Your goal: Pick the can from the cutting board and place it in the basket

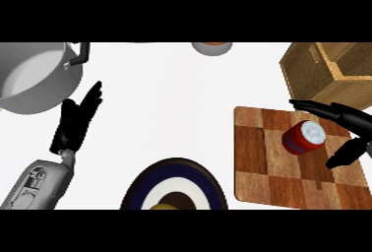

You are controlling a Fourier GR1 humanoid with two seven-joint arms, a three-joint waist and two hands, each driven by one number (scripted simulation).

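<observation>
Can (303, 137) sits between right robot hand's (347, 129) spread fingers and thumb.

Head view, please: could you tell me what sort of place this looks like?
Most likely a kitchen counter: a grey pot stands at the far left, a wooden cutting board carries a red can, and a plate lies near the front.

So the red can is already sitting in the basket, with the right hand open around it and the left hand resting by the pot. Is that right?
Not quite. The head view shows the red can on the cutting board, not in the basket. The rest holds: the right hand is open around it, and the left hand rests by the pot.
</observation>
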